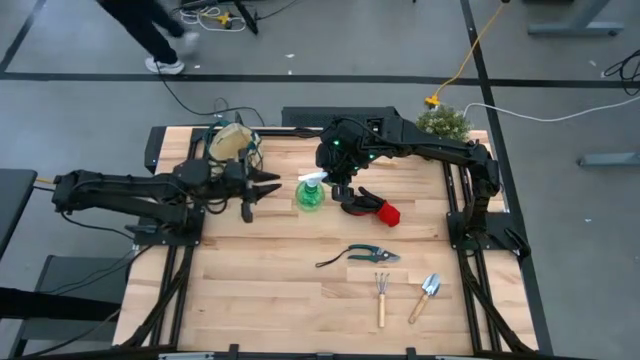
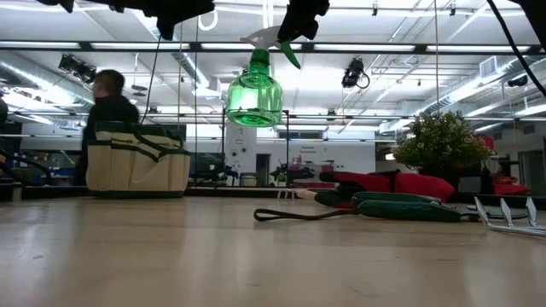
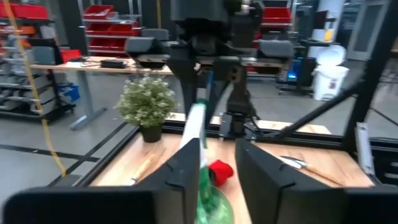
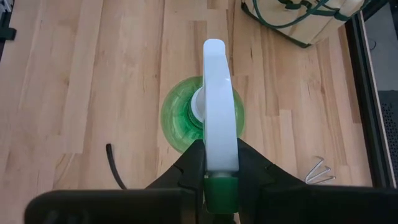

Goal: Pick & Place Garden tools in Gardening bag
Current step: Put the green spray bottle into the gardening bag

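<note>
The green spray bottle (image 1: pixel 309 197) with a white spray head hangs in the air in the low view (image 2: pixel 254 95), held by my right gripper (image 1: pixel 338 184) over the table's middle. My left gripper (image 1: pixel 268 188) is open and empty, level, just left of the bottle; its fingers point at the bottle (image 3: pixel 208 202). The beige gardening bag (image 1: pixel 232 142) stands on its base at the far left (image 2: pixel 136 162). Black-and-red gloves (image 1: pixel 374 206), pruning shears (image 1: pixel 366 254), a wooden-handled rake (image 1: pixel 381 296) and a trowel (image 1: pixel 427 294) lie flat on the table. My right gripper pinches the white spray head (image 4: pixel 214 149) between its two fingers (image 4: pixel 186 167), at the end where the green trigger (image 4: pixel 217 191) sits. The fingers come from above, pointing down, one on each side of the head. The bottle hangs upright below them, clear of the table.
A bushy potted plant (image 1: pixel 443 122) stands at the far right edge. A person (image 2: pixel 111 98) is in the room behind the bag. Bare wood lies at the near left of the table (image 1: pixel 260 290).
</note>
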### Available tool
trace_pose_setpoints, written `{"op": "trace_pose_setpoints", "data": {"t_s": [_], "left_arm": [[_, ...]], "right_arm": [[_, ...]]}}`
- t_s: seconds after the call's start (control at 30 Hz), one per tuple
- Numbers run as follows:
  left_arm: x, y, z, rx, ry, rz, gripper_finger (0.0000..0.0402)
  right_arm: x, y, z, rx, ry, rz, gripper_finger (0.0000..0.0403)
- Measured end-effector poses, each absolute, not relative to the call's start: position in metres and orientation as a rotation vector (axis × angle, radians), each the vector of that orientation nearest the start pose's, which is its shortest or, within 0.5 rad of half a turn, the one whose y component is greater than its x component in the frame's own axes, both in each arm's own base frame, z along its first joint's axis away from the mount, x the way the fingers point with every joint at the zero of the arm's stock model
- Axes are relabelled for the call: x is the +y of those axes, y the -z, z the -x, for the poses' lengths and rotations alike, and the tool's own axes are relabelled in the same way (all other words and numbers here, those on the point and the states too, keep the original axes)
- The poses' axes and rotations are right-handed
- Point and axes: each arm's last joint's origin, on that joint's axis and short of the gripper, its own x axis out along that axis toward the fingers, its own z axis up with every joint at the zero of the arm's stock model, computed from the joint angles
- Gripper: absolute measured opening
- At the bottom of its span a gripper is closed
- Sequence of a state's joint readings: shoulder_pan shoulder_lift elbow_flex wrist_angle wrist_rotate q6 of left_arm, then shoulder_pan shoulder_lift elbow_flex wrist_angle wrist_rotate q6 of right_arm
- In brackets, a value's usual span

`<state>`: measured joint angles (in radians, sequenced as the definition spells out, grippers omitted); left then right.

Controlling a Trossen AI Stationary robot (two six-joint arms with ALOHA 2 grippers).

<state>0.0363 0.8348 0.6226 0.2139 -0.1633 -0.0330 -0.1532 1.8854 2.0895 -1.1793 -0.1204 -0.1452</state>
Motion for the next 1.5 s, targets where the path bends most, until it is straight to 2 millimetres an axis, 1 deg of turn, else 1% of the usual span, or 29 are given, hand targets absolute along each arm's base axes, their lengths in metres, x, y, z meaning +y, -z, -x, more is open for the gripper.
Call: {"op": "trace_pose_setpoints", "data": {"t_s": [0.2,0.37,0.5,0.67,0.83,0.97,1.27,1.5], "left_arm": [[0.013,-0.322,-0.206,-0.001,-0.226,0.041,0.0176],[0.016,-0.331,-0.223,0.131,-0.226,0.039,0.0214],[0.022,-0.341,-0.238,0.232,-0.223,0.040,0.0233],[0.034,-0.352,-0.252,0.310,-0.198,0.058,0.0238],[0.044,-0.352,-0.263,0.361,-0.142,0.118,0.0238],[0.049,-0.346,-0.270,0.394,-0.127,0.147,0.0238],[0.051,-0.336,-0.279,0.432,-0.123,0.153,0.0238],[0.052,-0.334,-0.285,0.415,-0.123,0.150,0.0238]], "right_arm": [[-0.055,-0.383,-0.380,0.965,-0.039,-0.002,0.0055],[-0.055,-0.383,-0.380,0.965,-0.039,-0.002,0.0055],[-0.055,-0.383,-0.380,0.964,-0.038,-0.001,0.0055],[-0.055,-0.384,-0.380,0.958,-0.038,0.000,0.0055],[-0.055,-0.383,-0.380,0.958,-0.038,0.000,0.0055],[-0.055,-0.384,-0.380,0.958,-0.036,0.001,0.0055],[-0.055,-0.384,-0.380,0.958,-0.029,0.005,0.0055],[-0.055,-0.384,-0.380,0.957,-0.030,0.005,0.0055]]}}
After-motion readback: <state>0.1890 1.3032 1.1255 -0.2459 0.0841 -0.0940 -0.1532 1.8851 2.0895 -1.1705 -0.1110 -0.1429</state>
